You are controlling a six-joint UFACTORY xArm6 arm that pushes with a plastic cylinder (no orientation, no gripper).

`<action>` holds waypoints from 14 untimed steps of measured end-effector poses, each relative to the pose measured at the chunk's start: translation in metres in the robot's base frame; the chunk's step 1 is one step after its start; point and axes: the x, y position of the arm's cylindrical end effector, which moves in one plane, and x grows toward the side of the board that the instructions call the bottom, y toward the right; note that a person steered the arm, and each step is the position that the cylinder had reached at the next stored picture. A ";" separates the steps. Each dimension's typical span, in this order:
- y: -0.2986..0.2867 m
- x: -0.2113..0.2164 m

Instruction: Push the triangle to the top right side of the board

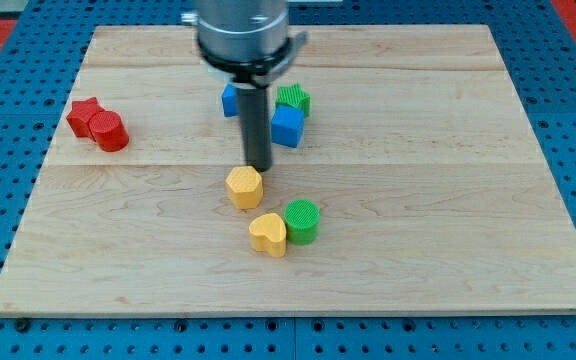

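My tip (258, 167) rests on the board just above the yellow hexagon (245, 187), touching or almost touching its upper edge. A blue block (230, 100) sits behind the rod at the upper middle. It is partly hidden, so I cannot tell whether it is the triangle. A blue cube (287, 127) lies just right of the rod, with a green star-like block (294, 98) touching its upper edge.
A yellow heart (268, 235) and a green cylinder (303, 221) sit together below the hexagon. A red star (84, 114) and a red cylinder (110, 132) touch each other at the view's left. The wooden board (448, 200) lies on a blue pegboard.
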 end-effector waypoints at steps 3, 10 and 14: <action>0.024 -0.002; -0.049 -0.098; 0.037 -0.135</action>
